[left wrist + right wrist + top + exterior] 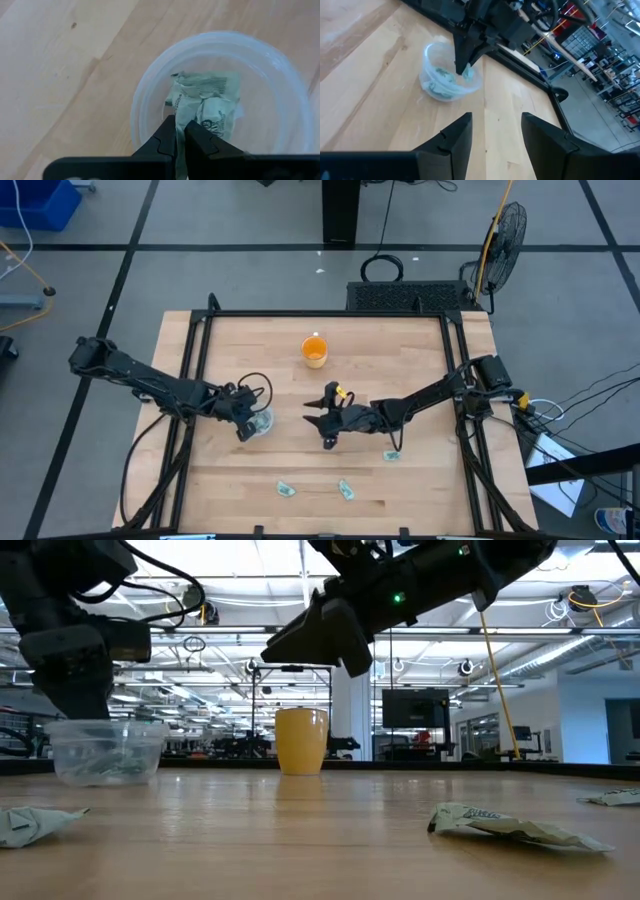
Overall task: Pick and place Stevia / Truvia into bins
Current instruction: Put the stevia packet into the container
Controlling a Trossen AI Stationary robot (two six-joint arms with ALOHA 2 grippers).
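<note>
The clear cup (262,423) stands left of the table's middle with pale green Stevia packets (207,90) crumpled inside it. My left gripper (180,125) hangs right above the cup, shut on one more packet (468,74). My right gripper (495,132) hovers open above bare wood just right of the cup, touching nothing. Three other packets lie flat on the table: two near the near edge (286,489) (346,489) and one under the right arm (392,454). My left gripper pinches a crumpled Stevia packet by its upper part (183,114) between the two fingertips, coming from above and pointing down. The packet hangs below the fingers over the cup's mouth (451,75); whether its lower end touches the packets inside cannot be told.
An orange cup (314,352) stands upright toward the far side of the table, behind both grippers. A dark frame runs along the table's left, far and right edges (320,315). In the low view the loose packets (510,825) (30,823) lie close to the near edge.
</note>
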